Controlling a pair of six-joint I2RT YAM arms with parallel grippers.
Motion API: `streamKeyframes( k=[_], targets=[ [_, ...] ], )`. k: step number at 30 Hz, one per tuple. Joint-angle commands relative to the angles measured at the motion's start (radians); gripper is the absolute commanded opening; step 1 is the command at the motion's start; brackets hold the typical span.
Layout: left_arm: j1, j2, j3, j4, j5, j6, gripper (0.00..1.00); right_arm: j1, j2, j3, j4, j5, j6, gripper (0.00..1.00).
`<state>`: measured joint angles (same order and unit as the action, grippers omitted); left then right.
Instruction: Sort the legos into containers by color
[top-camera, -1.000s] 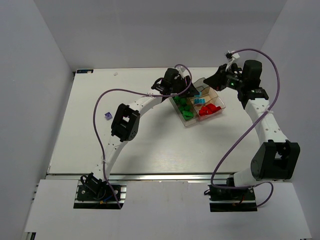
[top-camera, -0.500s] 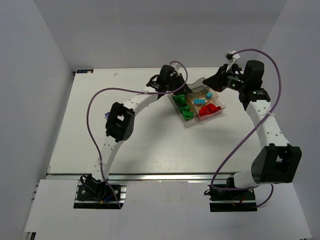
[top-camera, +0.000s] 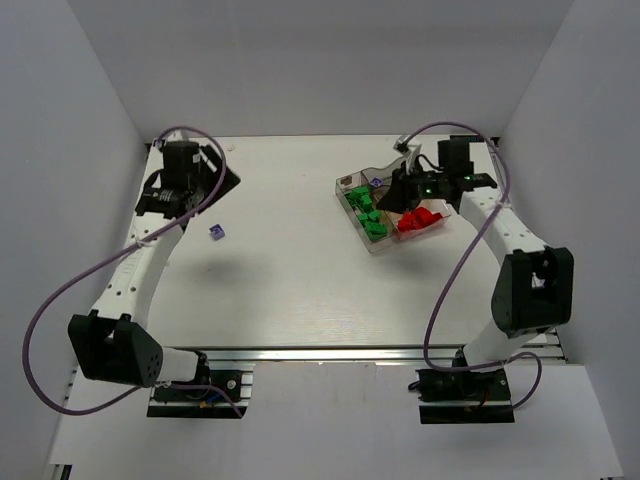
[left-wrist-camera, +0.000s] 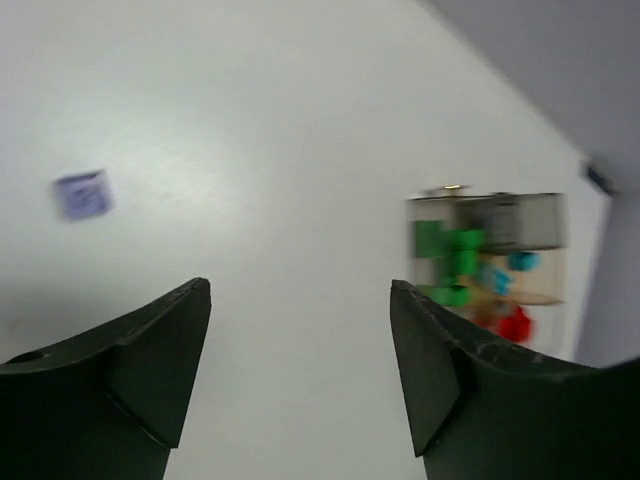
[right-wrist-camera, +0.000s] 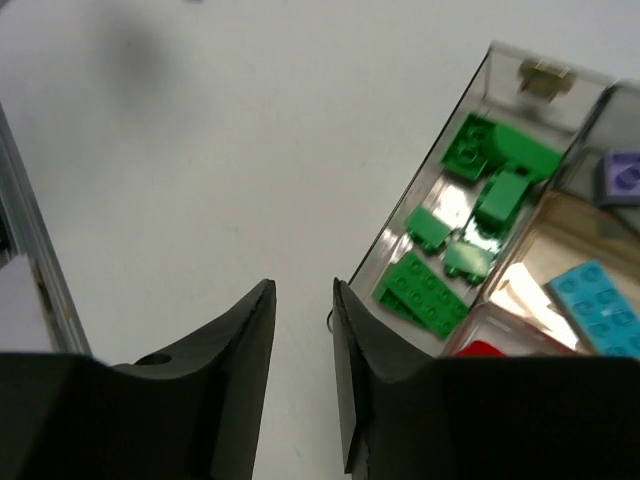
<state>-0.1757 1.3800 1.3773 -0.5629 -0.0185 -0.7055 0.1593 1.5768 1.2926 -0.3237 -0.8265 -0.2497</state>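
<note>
From the top view, the right arm (top-camera: 497, 222) covers the middle of the tray (top-camera: 384, 244). There I can make out only green bricks (top-camera: 366, 212), red bricks (top-camera: 421, 220) and one purple brick (top-camera: 375, 183). My right wrist camera adds the cyan bricks (right-wrist-camera: 598, 302), in a small section ahead and to the right of the right jaws. The left wrist view is blurred. It shows the tray far ahead, past the right finger, with green, cyan and red patches inside.

The long section (right-wrist-camera: 412, 180) nearest the right jaws holds green bricks only, several of them lying loosely. Beyond it to the right, the purple brick sits in its own small section at the frame edge. The cyan section is on the near side of that one. A sliver of red shows just above the dark body of the right gripper, and the rest is hidden behind it.

A loose purple brick (top-camera: 215, 231) lies on the counter (top-camera: 280, 290). In the left wrist view it is ahead and left of the left finger, outside the gap and well apart from it.

The left jaws are spread wide over bare counter, with nothing between them. The right jaws are parted by a narrow gap and hold nothing. The tray's long wall is just right of the right finger, but I cannot tell if they touch.
</note>
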Motion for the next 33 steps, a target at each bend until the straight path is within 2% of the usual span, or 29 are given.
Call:
streamKeyframes(
  k=[1,4,5,8,19,24,27,31,32,33],
  targets=[
    [0.044,0.014,-0.136,-0.255,-0.165,0.011,0.82,0.032,0.076,0.1,-0.152,0.07,-0.053,0.34],
    [0.1,0.033,-0.198,-0.247,-0.166,0.021,0.85,0.062,0.126,0.155,-0.207,0.093,-0.062,0.45],
    [0.123,0.048,-0.205,-0.229,-0.158,0.035,0.88,0.075,0.137,0.168,-0.215,0.098,-0.068,0.56],
    [0.153,0.131,-0.198,-0.192,-0.124,0.084,0.9,0.088,0.155,0.192,-0.244,0.109,-0.085,0.66],
    [0.211,0.46,-0.035,-0.1,-0.048,0.231,0.88,0.103,0.135,0.175,-0.25,0.115,-0.079,0.66],
    [0.22,0.531,0.014,-0.083,-0.003,0.235,0.84,0.097,0.13,0.185,-0.249,0.13,-0.086,0.66],
    [0.22,0.554,0.02,-0.08,0.012,0.228,0.77,0.095,0.129,0.188,-0.248,0.135,-0.086,0.66],
    [0.22,0.551,0.006,-0.066,0.017,0.216,0.56,0.094,0.132,0.186,-0.248,0.138,-0.089,0.66],
    [0.22,0.547,0.005,-0.062,0.017,0.216,0.45,0.097,0.132,0.188,-0.248,0.138,-0.088,0.66],
    [0.22,0.544,0.006,-0.063,0.017,0.215,0.38,0.092,0.132,0.189,-0.248,0.138,-0.089,0.66]
  ],
)
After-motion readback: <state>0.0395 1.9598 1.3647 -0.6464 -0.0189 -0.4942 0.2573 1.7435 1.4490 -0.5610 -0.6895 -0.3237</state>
